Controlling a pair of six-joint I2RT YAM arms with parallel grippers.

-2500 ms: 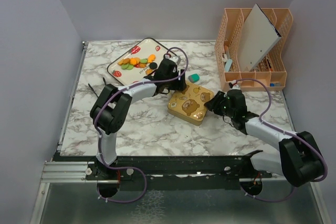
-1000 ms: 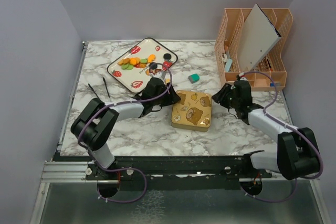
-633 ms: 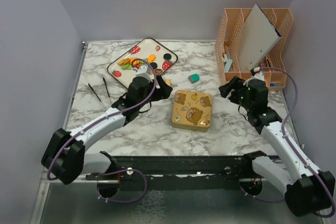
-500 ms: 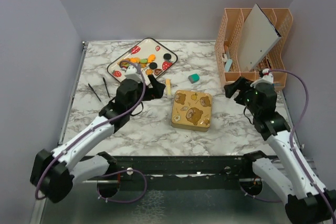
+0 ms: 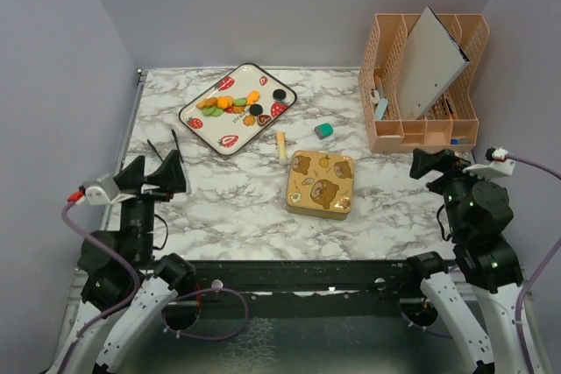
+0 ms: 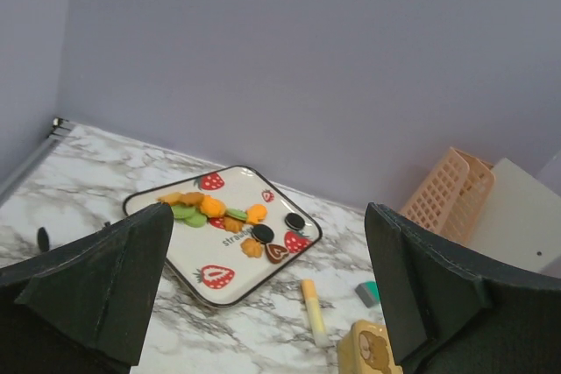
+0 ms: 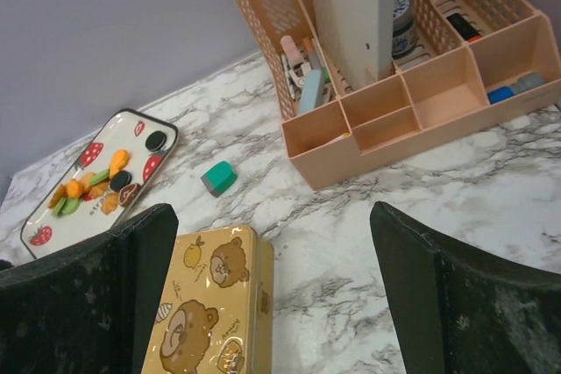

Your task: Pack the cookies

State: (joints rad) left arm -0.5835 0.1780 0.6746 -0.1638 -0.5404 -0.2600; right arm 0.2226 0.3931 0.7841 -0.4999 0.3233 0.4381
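Note:
The cookies, small orange, green, black and brown discs, lie on a white strawberry-print tray at the back left. They also show in the left wrist view as cookies and in the right wrist view as cookies. A gold bear-print tin lies lid-shut mid-table. My left gripper hangs open over the near left edge, far from tray and tin. My right gripper is open at the near right, right of the tin. Both hold nothing, as the left gripper and right gripper show.
A peach desk organizer with a white board and small items stands at the back right. A green eraser and a yellow stick lie between tray and tin. Two thin black sticks lie at the left.
Both arms have drawn back from the tin to the sides and risen. Both grippers have opened wide. The tin stays flat in the middle.

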